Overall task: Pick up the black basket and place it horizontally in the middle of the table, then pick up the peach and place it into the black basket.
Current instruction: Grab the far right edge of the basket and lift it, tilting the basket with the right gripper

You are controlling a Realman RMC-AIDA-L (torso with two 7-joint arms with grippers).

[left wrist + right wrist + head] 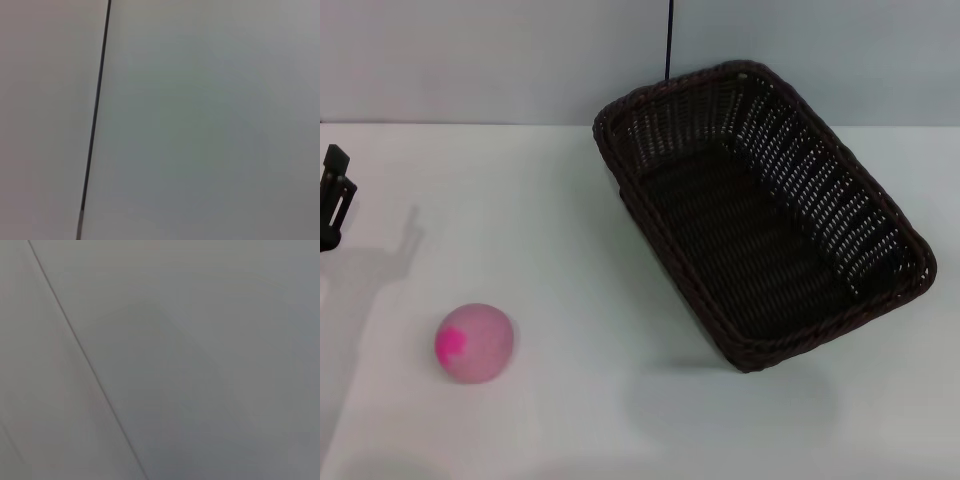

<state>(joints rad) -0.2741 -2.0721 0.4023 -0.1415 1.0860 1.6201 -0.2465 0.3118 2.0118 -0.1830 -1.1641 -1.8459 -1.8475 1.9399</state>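
The black basket (760, 215) lies on the white table (570, 430) at the right in the head view. It is turned diagonally, its long side running from the back middle to the front right, and it is empty. The peach (473, 342), pale pink with a magenta blotch, rests on the table at the front left, well apart from the basket. My left gripper (334, 195) shows only partly at the far left edge, above the table and away from the peach. My right gripper is out of view. Both wrist views show only a plain grey surface.
A thin dark gap between panels runs up the wall behind the basket. A thin dark line crosses the left wrist view (95, 125) and a fainter one crosses the right wrist view (85, 355). Bare tabletop lies between the peach and the basket.
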